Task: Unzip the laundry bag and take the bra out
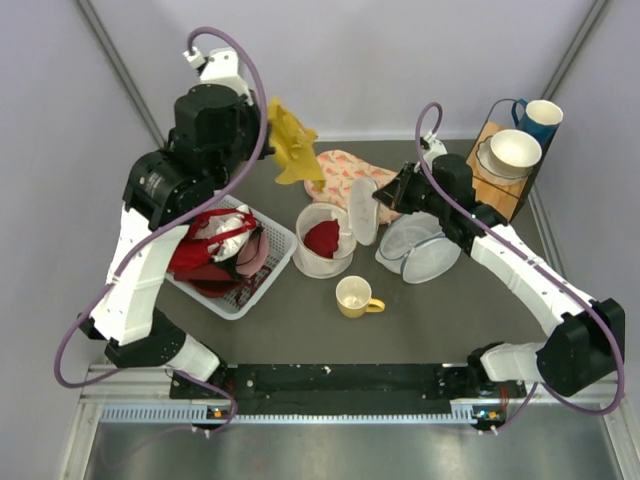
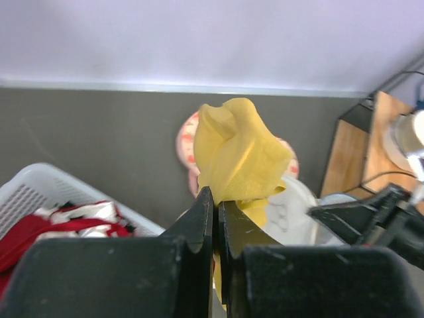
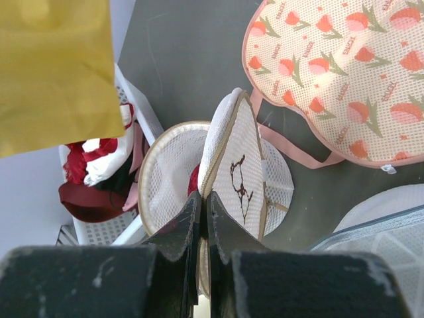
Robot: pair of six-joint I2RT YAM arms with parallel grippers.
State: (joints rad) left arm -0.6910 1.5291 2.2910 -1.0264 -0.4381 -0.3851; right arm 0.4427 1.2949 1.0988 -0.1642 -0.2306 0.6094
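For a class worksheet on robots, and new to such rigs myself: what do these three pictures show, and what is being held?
Two robot arms stand at a table's edge. The wide picture looks down from above; the other two come from a camera on each wrist. The left gripper is shut on a yellow bra, held in the air. The right gripper pinches the open flap of the cream laundry bag. On the table: a basket of red garments, a yellow mug, a pink patterned pouch, a bluish-grey pouch.
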